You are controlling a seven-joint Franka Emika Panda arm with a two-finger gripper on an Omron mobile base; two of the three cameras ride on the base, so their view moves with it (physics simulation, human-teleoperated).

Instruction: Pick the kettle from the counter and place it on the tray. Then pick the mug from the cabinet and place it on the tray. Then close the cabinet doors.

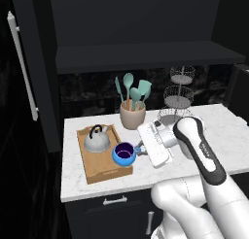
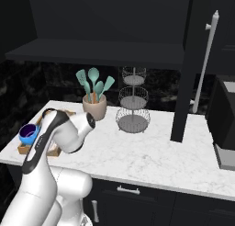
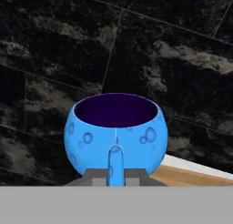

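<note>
End effector [image 1: 141, 149] clamped on mug [image 1: 124, 154] handle, above tray [image 1: 99, 169]; kettle [image 1: 97, 140] at 10 o'clock from mug.

White arm with dark joints

The arm [image 1: 194, 150] is showing glossy white rounded shells, bulging into fat cylinders at the joints; a black band with faint pale lettering is running along the forearm link and wrapping its end. The hand behind the claw [image 1: 141, 149] is looking like a flat white block with small dark marks, and the claw's fingers [image 3: 94, 176] are showing grey and squared.
</note>
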